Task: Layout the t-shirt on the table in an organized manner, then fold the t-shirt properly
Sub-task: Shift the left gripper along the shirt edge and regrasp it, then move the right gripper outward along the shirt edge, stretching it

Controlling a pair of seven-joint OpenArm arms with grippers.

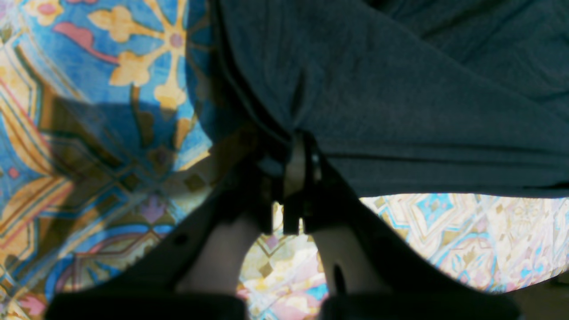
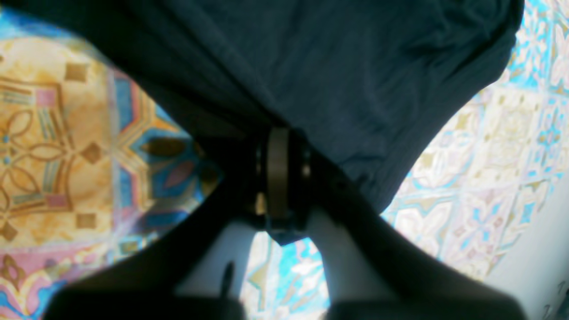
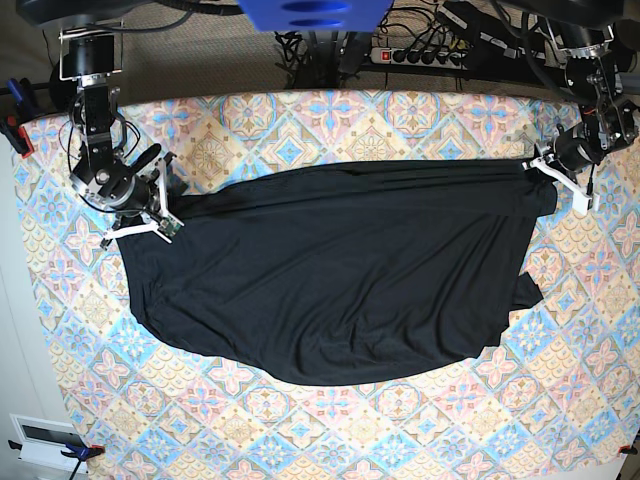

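The black t-shirt (image 3: 340, 270) lies spread wide across the patterned table (image 3: 300, 420), its top edge pulled taut between both arms. My left gripper (image 3: 537, 163) is at the shirt's far right corner. Its wrist view shows the left gripper (image 1: 297, 149) shut on a pinch of the t-shirt (image 1: 400, 89) well above the table (image 1: 111, 66). My right gripper (image 3: 170, 226) is at the shirt's left upper corner. Close up, the right gripper (image 2: 278, 142) has its jaws close together with the t-shirt (image 2: 333, 66) gathered into them, well above the table (image 2: 53, 133).
A sleeve (image 3: 527, 290) sticks out at the shirt's right side. A power strip (image 3: 420, 55) and cables lie beyond the table's back edge. Clamps (image 3: 18, 135) grip the tablecloth at the left edge. A white box (image 3: 45, 438) sits off the front left corner.
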